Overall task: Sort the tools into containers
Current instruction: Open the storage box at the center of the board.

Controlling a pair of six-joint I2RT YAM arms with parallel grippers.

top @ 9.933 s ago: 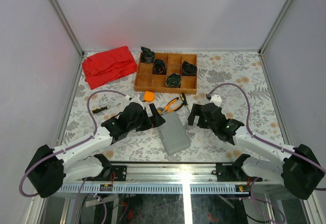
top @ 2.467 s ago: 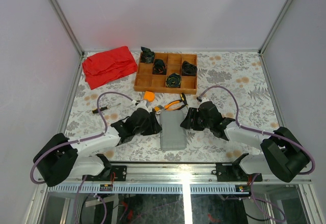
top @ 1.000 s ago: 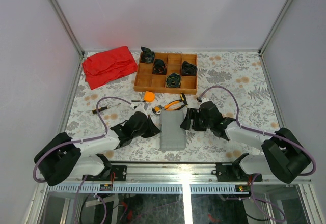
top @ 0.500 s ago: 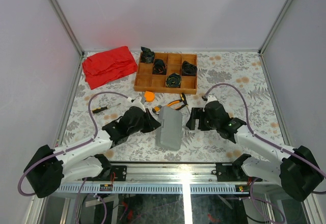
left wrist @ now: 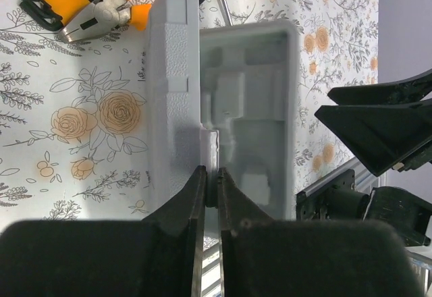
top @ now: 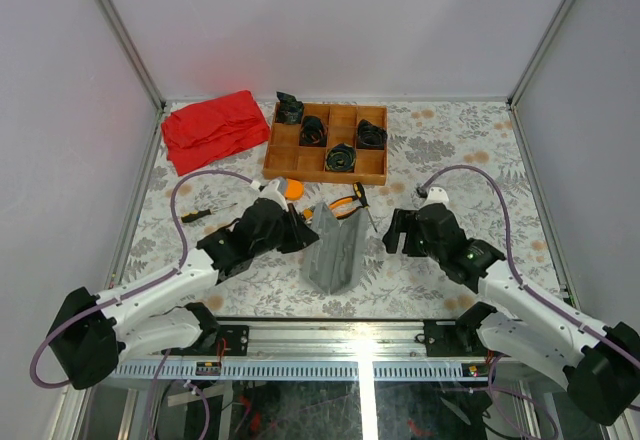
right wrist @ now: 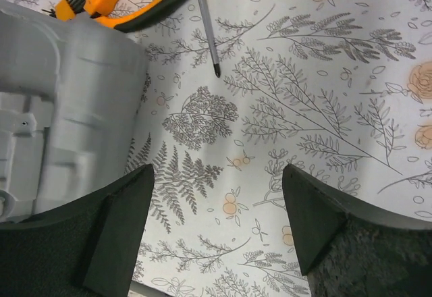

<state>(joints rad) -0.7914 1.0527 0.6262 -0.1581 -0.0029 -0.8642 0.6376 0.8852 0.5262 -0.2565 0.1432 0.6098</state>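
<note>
The grey tool case [top: 338, 252] lies at the table's near middle, half open. In the left wrist view its lid [left wrist: 172, 88] stands on edge beside the base [left wrist: 260, 108], whose moulded recesses are bare. My left gripper [top: 303, 237] [left wrist: 209, 173] is shut on the lid's front tab. My right gripper [top: 396, 233] [right wrist: 219, 175] hangs open just right of the case [right wrist: 81, 101], nothing between its fingers. Orange-handled pliers [top: 343, 201] [right wrist: 128, 0] and a screwdriver [top: 364, 204] [right wrist: 206, 27] lie behind the case. An orange tape measure [top: 293, 188] sits further left, and another screwdriver [top: 205, 212] lies at far left.
A brown wooden tray [top: 290, 148] holding black coiled bundles stands at the back. A red cloth [top: 213, 128] lies at the back left. Black hex keys [left wrist: 34, 7] rest beside the pliers [left wrist: 101, 3]. White walls close in both sides.
The case lay shut flat a second ago; my left gripper has lifted its lid upright. My right gripper has drawn back to the right, away from the case.
</note>
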